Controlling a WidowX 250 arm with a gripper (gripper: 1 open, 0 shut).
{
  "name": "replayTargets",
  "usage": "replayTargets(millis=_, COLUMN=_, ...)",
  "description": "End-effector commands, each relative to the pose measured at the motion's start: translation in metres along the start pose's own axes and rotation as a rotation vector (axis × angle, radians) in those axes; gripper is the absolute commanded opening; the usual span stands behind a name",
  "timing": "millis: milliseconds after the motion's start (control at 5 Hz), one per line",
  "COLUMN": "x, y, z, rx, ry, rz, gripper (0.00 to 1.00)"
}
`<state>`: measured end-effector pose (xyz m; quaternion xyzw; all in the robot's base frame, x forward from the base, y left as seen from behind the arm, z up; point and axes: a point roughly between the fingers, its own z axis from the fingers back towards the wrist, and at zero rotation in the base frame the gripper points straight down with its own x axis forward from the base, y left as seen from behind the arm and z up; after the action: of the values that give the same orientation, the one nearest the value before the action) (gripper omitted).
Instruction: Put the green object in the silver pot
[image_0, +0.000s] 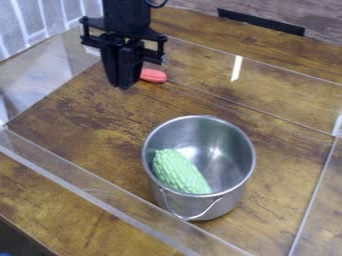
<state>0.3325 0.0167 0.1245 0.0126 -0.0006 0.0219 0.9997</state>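
The green object (179, 172), light green and bumpy, lies inside the silver pot (235, 139), against its near-left wall. The pot stands on the wooden table toward the front, its wire handle loop at the near side. My black gripper (123, 80) hangs over the table to the upper left of the pot, well apart from it. It points straight down with its fingers pressed together and nothing between them.
A small red object (154, 74) lies on the table just right of the gripper's fingers. Clear plastic walls (80, 195) fence the wooden table (80, 125) at front, left and right. A dark strip (261, 20) lies at the back.
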Motion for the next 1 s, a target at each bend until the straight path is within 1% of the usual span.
replayTargets(millis=0, x=0.012, y=0.011, z=0.019, rx=-0.007, ry=-0.052, rz=0.024, gripper=1.00)
replayTargets(millis=200, x=0.001, y=0.007, z=0.014, rx=-0.016, ry=-0.044, rz=-0.018, gripper=1.00)
replayTargets(millis=400, x=-0.010, y=0.004, z=0.009, rx=-0.018, ry=-0.043, rz=-0.048, gripper=0.00)
replayTargets(millis=600, x=-0.004, y=-0.002, z=0.006, rx=-0.015, ry=-0.045, rz=-0.038, gripper=0.00)
replayTargets(millis=800, x=0.005, y=-0.012, z=0.009, rx=-0.014, ry=-0.056, rz=-0.043, gripper=1.00)
